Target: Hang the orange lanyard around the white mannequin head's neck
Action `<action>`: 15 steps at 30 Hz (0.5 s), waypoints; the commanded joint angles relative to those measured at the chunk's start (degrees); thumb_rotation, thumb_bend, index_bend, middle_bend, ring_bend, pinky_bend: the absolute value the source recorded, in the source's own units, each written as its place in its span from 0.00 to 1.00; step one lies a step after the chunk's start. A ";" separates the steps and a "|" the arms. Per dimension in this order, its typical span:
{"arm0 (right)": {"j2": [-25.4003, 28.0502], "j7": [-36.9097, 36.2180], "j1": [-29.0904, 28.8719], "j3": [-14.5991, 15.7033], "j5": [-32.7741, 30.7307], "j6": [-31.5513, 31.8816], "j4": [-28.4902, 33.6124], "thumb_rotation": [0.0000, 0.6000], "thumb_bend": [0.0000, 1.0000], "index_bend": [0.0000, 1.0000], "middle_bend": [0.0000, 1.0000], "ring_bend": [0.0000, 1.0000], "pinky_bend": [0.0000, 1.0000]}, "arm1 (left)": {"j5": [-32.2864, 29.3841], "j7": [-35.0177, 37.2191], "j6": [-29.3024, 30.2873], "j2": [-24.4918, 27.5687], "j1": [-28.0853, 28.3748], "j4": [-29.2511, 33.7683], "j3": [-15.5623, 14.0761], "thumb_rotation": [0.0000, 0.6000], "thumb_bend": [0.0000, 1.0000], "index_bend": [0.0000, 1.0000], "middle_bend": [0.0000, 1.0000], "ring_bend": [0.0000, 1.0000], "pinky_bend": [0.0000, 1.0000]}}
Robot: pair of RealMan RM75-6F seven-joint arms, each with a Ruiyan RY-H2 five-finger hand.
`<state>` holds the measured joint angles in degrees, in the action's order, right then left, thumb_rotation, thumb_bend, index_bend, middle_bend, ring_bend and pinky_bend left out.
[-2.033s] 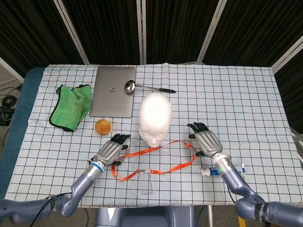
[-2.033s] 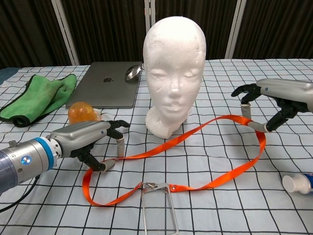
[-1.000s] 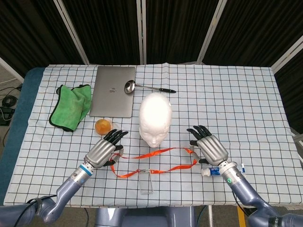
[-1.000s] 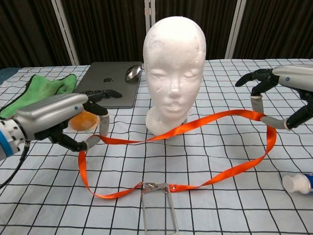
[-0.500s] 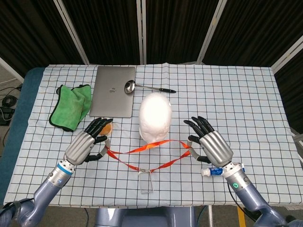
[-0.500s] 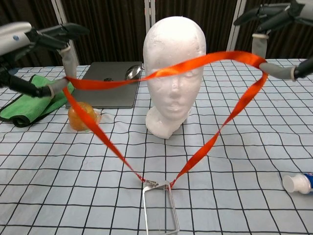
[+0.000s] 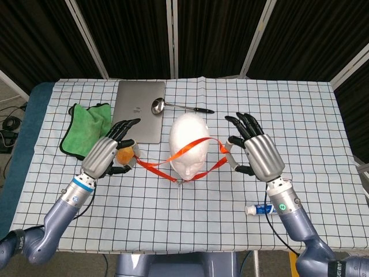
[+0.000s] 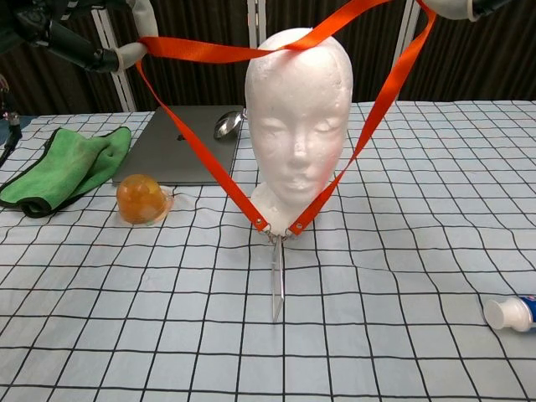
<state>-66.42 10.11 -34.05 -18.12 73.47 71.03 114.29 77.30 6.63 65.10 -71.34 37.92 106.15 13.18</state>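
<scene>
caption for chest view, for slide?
Orange lanyard stretched open across the white mannequin head's crown, badge holder dangling.

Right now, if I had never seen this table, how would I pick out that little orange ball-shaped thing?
Start at the white mannequin head in the middle of the checked tablecloth. On the side of the grey laptop and green cloth, just in front of the laptop's near edge, sits the orange ball. It is the only small, round, translucent amber thing there; the orange lanyard is a flat strap.
</scene>
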 commanded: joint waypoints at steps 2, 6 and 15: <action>0.20 1.95 -1.53 -1.68 -2.62 -0.84 0.05 1.00 0.50 0.72 0.12 0.00 0.00 | -2.98 -0.57 -1.65 0.96 1.39 1.34 2.18 1.00 0.53 0.68 0.00 0.00 0.00; -0.24 4.00 -3.60 -3.60 -7.19 -2.26 -1.49 1.00 0.50 0.72 0.12 0.00 0.00 | -7.08 -2.90 -3.73 1.31 3.51 1.11 4.49 1.00 0.53 0.67 0.00 0.00 0.00; -1.47 8.19 -8.61 -7.69 -17.05 -4.67 -5.86 1.00 0.50 0.72 0.12 0.00 0.00 | -16.85 -10.98 -5.33 0.47 8.53 -2.24 9.17 1.00 0.53 0.67 0.00 0.00 0.00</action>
<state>-67.47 17.05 -41.24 -24.70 58.36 67.20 109.57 62.88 -2.36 60.21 -70.50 44.91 105.19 20.83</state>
